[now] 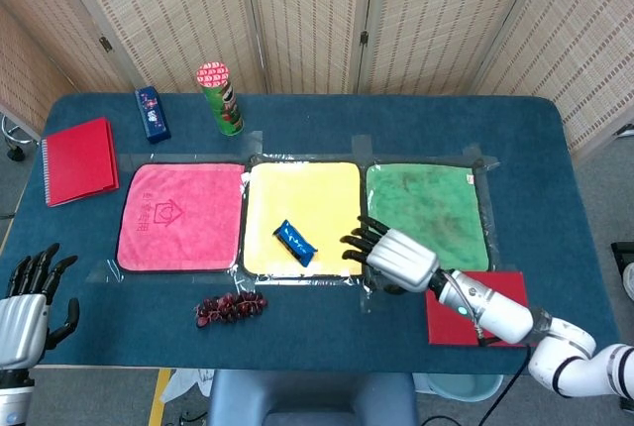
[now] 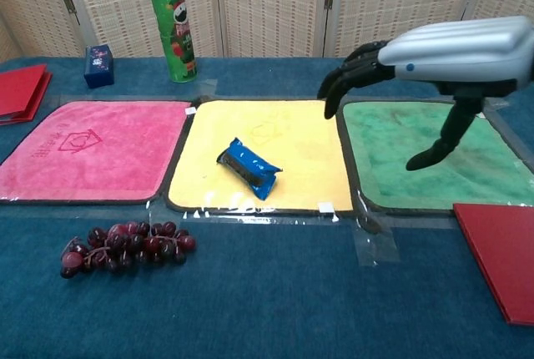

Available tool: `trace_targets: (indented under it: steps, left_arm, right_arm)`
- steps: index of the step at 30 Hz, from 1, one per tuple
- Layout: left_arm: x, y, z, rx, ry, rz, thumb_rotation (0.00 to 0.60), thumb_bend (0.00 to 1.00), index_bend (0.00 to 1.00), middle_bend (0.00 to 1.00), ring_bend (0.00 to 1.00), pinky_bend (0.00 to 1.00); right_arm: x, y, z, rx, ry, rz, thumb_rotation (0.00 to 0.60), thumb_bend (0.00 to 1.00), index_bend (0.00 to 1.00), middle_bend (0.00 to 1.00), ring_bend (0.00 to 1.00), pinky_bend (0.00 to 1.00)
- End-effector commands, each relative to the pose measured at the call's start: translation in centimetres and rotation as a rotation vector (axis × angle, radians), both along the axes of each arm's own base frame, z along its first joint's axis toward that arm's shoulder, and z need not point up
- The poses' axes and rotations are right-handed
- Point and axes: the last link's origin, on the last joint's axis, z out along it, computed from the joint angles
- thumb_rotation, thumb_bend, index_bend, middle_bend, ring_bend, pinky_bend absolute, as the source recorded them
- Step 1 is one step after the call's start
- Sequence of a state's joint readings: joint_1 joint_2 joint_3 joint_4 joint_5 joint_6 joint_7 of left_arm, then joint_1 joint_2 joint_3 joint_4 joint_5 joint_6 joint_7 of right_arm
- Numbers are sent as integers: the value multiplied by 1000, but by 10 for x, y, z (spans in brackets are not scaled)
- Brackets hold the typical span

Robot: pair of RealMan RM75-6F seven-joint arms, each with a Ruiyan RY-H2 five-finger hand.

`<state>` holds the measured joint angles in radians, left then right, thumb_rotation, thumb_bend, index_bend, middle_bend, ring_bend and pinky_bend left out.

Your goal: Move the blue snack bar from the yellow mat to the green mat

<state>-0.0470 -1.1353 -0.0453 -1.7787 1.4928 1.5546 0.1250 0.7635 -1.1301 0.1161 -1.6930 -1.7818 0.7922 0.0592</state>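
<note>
Blue tabletop [image 1: 297, 332]: right hand [image 1: 396, 260] spread empty near blue snack bar [image 1: 294, 243].

left hand [image 1: 25, 319] cropped (bottom edge), red notebook [image 2: 503, 257] cut off

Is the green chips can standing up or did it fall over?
Standing up. The green chips can stands upright on the table, with its lid on top.
</note>
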Motion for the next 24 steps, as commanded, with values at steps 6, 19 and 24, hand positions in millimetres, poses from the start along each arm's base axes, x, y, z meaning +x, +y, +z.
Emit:
trace_targets:
  steps: [6,19,24]
  left_arm:
    - [1,-1,0,-4,-3,-2,600,590,191,69,83,7]
    - [0,-3,1,-1,-2,3,600,591,191,70,83,7]
    - [-1,-4,3,7,10,12,600,591,191,69,83,6]
  right_arm:
    - [31,-19,-31,48,46,63,600,194,274,174,172,0]
    - [61,-39,-78,68,98,118,600,197,295,189,175,0]
    - [68,-46,-95,78,126,129,600,197,345,202,190,0]
